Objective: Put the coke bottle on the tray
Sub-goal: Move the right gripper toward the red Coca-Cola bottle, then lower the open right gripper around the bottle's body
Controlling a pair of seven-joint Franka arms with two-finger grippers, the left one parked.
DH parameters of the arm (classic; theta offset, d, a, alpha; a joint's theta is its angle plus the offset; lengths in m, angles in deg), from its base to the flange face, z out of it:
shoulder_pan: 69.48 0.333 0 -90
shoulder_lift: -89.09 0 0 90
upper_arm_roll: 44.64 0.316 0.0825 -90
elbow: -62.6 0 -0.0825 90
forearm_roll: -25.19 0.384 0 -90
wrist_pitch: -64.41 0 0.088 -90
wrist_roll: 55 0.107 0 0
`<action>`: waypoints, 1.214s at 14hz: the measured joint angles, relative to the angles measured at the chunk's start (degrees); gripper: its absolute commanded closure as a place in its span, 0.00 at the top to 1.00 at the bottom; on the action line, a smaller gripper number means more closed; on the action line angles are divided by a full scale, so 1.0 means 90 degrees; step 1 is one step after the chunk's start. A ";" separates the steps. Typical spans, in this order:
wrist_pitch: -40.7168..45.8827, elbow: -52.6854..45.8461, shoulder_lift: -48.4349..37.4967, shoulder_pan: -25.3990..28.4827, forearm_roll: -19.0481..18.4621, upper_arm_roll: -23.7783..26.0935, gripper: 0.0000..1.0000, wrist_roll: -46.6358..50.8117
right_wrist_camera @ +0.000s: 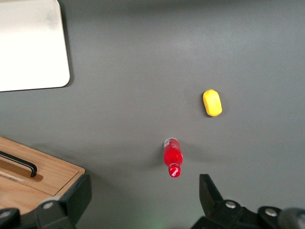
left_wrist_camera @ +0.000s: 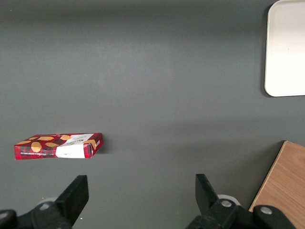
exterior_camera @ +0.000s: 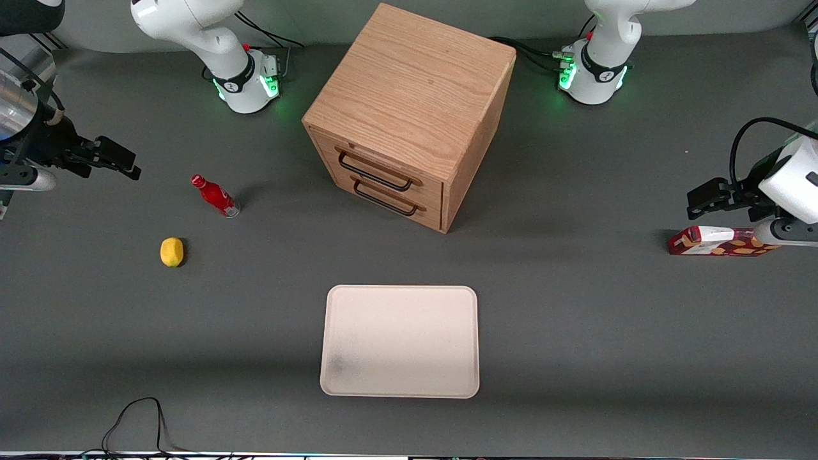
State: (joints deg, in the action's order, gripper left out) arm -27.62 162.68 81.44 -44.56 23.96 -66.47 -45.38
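The coke bottle (exterior_camera: 216, 195) is small, slim and red with a red cap and a clear base. It stands on the grey table toward the working arm's end, and shows in the right wrist view (right_wrist_camera: 173, 155). The cream tray (exterior_camera: 401, 340) lies flat near the front camera, in front of the wooden cabinet, with a faint dark smudge; part of it shows in the right wrist view (right_wrist_camera: 31, 45). My right gripper (exterior_camera: 118, 160) is open and empty, held above the table a little off to the side of the bottle; in the right wrist view (right_wrist_camera: 143, 198) its fingers are spread wide.
A yellow lemon (exterior_camera: 172, 251) lies nearer the front camera than the bottle. A wooden two-drawer cabinet (exterior_camera: 409, 115) stands mid-table. A red snack box (exterior_camera: 719, 241) lies toward the parked arm's end. A black cable (exterior_camera: 137, 421) loops at the front edge.
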 measured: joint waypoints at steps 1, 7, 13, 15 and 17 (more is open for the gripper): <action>0.0001 -0.0007 0.0000 0.0000 -0.0001 0.0000 1.00 0.0000; 0.0124 0.0127 0.0009 0.0000 -0.0003 -0.0014 1.00 0.0028; -0.1162 0.2375 -0.0887 -0.0008 -0.0460 -0.0055 1.00 0.0028; -0.1804 0.3425 -0.1352 -0.0009 -0.0606 -0.0060 1.00 0.0028; -0.2435 0.4198 -0.1591 -0.0009 -0.0637 -0.0063 1.00 0.0028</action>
State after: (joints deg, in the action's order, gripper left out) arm -49.53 200.47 67.12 -44.64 18.22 -67.04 -45.13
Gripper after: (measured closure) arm 0.000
